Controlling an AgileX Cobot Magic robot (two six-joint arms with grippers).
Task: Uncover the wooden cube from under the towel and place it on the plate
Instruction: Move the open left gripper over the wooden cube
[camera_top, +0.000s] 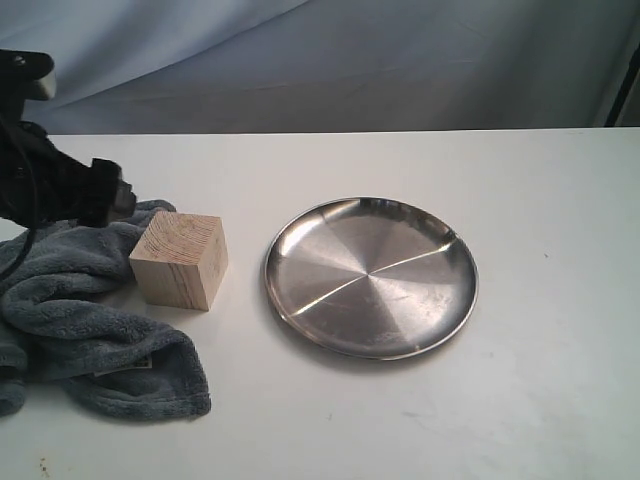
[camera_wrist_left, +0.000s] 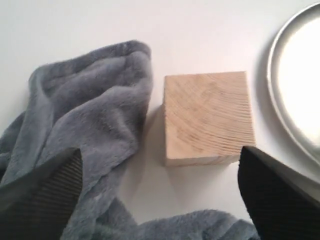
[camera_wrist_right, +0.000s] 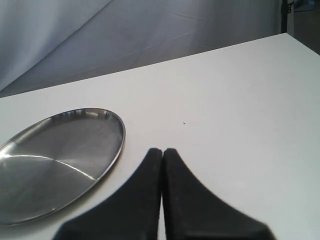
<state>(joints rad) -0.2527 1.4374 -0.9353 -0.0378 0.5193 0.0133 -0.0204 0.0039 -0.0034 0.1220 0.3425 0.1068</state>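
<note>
Grasping comes next: light tan wooden cube (camera_wrist_left: 207, 117) lies bare just ahead of the left pincer (camera_wrist_left: 160, 162), spread wide and empty; right pincer (camera_wrist_right: 162, 155) is pressed together.

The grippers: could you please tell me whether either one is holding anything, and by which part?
Nothing is held. The left gripper is open and has not closed on the wooden cube; the right gripper is shut on nothing.
</note>
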